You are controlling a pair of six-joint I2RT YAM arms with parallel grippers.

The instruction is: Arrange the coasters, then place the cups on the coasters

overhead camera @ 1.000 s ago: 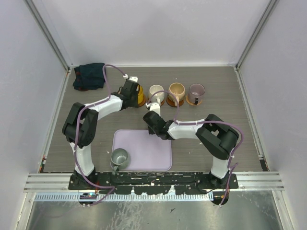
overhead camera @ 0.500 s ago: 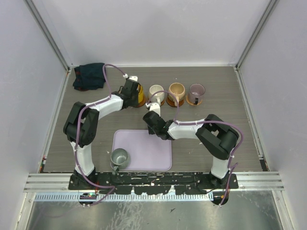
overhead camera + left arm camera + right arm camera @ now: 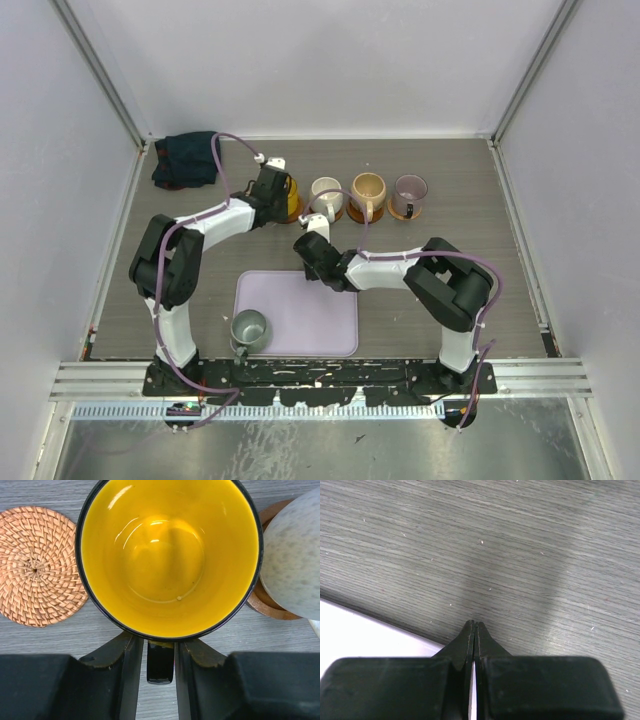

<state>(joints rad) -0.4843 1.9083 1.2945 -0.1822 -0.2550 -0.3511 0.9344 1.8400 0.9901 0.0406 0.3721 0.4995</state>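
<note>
Left wrist, yellow cup (image 3: 167, 555) handle (image 3: 160, 662) between slightly parted left fingers (image 3: 131, 680), right fingers (image 3: 465, 645) clenched empty.

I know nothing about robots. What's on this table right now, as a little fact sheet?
row of cups: white cup, tan cup, mauve cup, each on a brown coaster
yellow cup: upright beside a bare woven coaster; what is under it is hidden
grey-green cup: on the lavender tray
left gripper: jaws either side of the yellow cup's handle, slim gaps showing
right gripper: shut, empty, above the table
dark cloth: far left corner
</note>
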